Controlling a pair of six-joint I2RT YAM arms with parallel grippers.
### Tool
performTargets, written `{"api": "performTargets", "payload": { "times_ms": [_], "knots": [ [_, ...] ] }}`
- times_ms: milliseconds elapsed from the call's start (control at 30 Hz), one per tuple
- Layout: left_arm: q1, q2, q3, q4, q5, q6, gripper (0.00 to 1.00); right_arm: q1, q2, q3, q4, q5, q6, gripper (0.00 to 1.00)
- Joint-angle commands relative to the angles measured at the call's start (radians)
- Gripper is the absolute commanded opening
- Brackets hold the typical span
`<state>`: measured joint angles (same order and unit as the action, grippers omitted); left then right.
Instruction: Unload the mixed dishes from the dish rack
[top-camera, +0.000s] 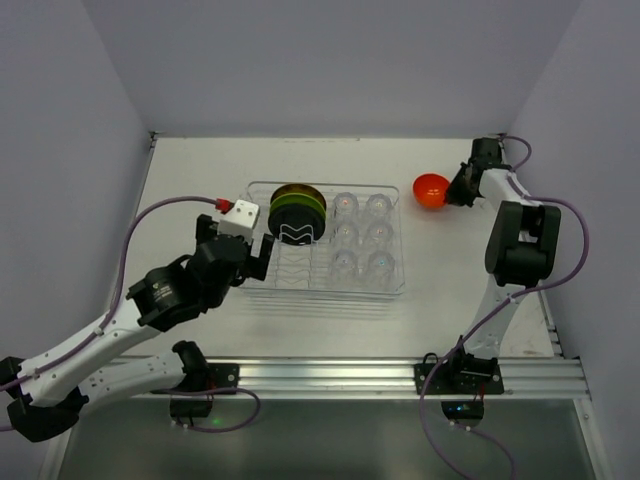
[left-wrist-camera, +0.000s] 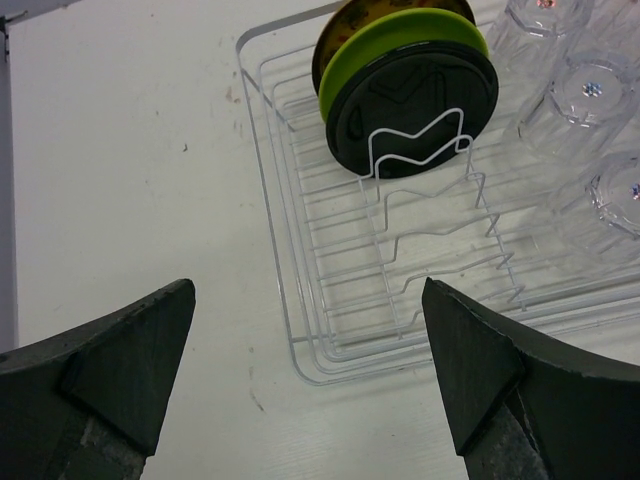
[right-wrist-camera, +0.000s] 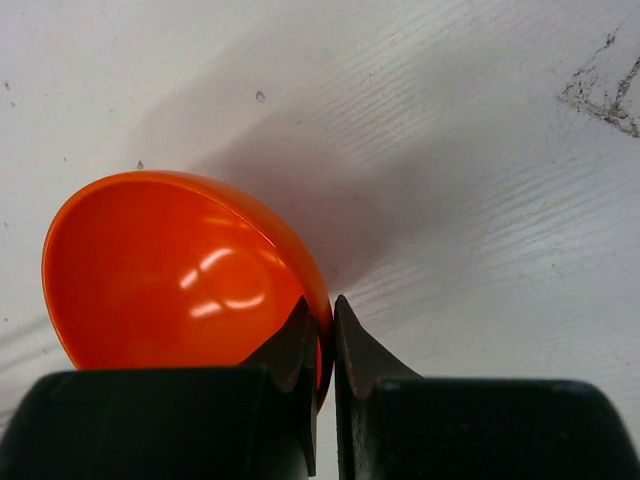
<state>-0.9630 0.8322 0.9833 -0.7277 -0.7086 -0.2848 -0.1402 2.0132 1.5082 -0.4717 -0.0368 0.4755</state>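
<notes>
The clear dish rack (top-camera: 325, 285) sits mid-table. Three plates stand on edge at its far left: black (left-wrist-camera: 415, 100), lime-green (left-wrist-camera: 350, 62) and olive with yellow pattern (left-wrist-camera: 345, 15). Several clear glass cups (top-camera: 360, 235) fill its right half, also in the left wrist view (left-wrist-camera: 585, 95). My left gripper (top-camera: 262, 258) is open at the rack's near-left corner (left-wrist-camera: 300, 350), its fingers (left-wrist-camera: 130, 370) apart over the table. My right gripper (top-camera: 460, 188) is shut on the rim of the orange bowl (top-camera: 432, 192), held right of the rack, tilted just above the table (right-wrist-camera: 180, 270).
White walls enclose the table on the left, back and right. A scuff mark (right-wrist-camera: 600, 90) marks the table near the bowl. Bare table (top-camera: 200, 180) lies left of the rack and behind it.
</notes>
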Motion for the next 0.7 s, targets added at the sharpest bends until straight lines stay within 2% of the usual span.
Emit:
{"api": "performTargets", "payload": {
  "times_ms": [0,133,167,200,333,367,400,500,600,633,667],
  "knots": [
    [0.059,-0.007,-0.005,0.091,0.086,0.021,1.00,-0.007,0.005,0.053,-0.004,-0.018,-0.023,0.00],
    [0.113,0.021,0.000,0.114,0.184,0.012,1.00,-0.007,0.002,0.041,-0.016,-0.037,-0.011,0.08],
    [0.118,0.037,0.011,0.114,0.205,0.007,1.00,-0.007,0.002,0.037,-0.016,-0.043,-0.005,0.14],
    [0.125,0.047,0.018,0.114,0.208,0.000,1.00,-0.007,0.004,0.029,-0.016,-0.051,0.001,0.17],
    [0.135,0.074,0.061,0.094,0.187,-0.051,1.00,-0.007,-0.004,0.007,-0.007,-0.063,0.009,0.18],
    [0.135,0.077,0.067,0.091,0.155,-0.080,1.00,-0.007,-0.008,0.004,-0.007,-0.063,0.011,0.25],
    [0.135,0.077,0.081,0.088,0.137,-0.162,1.00,-0.007,-0.025,0.001,-0.007,-0.061,0.027,0.53],
    [0.135,0.093,0.097,0.094,0.126,-0.305,1.00,-0.007,-0.100,-0.022,-0.016,-0.032,0.067,0.68],
    [0.135,0.128,0.107,0.146,0.182,-0.382,1.00,-0.009,-0.186,-0.067,-0.013,0.024,0.109,0.77],
    [0.135,0.139,0.113,0.166,0.187,-0.411,1.00,-0.012,-0.241,-0.078,-0.016,0.035,0.121,0.84],
    [0.135,0.159,0.117,0.172,0.193,-0.448,1.00,-0.016,-0.270,-0.089,-0.016,0.058,0.132,0.85]
  ]
}}
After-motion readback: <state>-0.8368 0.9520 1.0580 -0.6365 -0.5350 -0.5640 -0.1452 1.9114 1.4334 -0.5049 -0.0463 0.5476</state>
